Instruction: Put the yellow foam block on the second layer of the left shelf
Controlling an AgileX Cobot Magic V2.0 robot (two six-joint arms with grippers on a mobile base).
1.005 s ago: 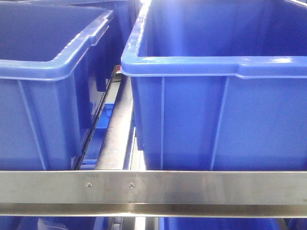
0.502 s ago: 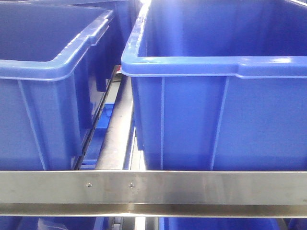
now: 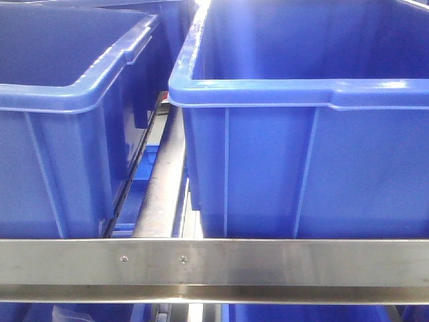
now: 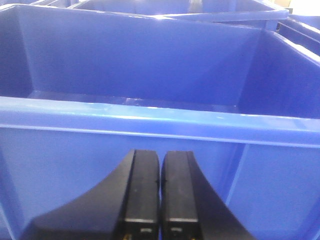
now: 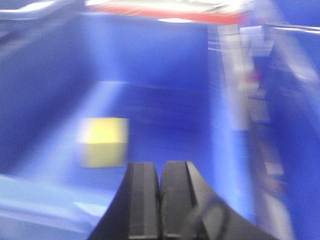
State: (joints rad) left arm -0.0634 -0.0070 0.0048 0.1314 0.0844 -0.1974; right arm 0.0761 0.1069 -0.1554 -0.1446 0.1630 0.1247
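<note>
Landmark: steel rail [image 3: 268,263], running across the bottom of the front view, nearest the camera, w/ two small screws left of centre. Directly behind the rail: right blue bin [image 3: 301,154], large, its front wall and rim filling most of the view; interior seen only in part, nothing visible inside from this angle. Behind the rail on the left: left blue bin [image 3: 60,134], set apart from the right bin by a narrow gap. In that gap, a metal shelf strip [image 3: 164,194] runs away from the rail; more blue plastic shows below it. Below the rail, further blue surfaces, not identifiable. Left wrist view: left gripper [image 4: 160,170] w/ jaws pressed together, nothing between them, positioned just in front of the outer wall of a blue bin [image 4: 150,120] and below its rim; bin interior beyond the rim looks bare as far as visible. Right wrist view, heavily blurred: right gripper [image 5: 160,180] w/ jaws likewise closed together and holding nothing, above the near edge of a blue bin [image 5: 150,60]. The yellow foam block [image 5: 104,141] lies on that bin's floor, left of and beyond the right gripper, apart from the jaws. Far edge of that view shows a red-and-white band, too blurred to identify.
</note>
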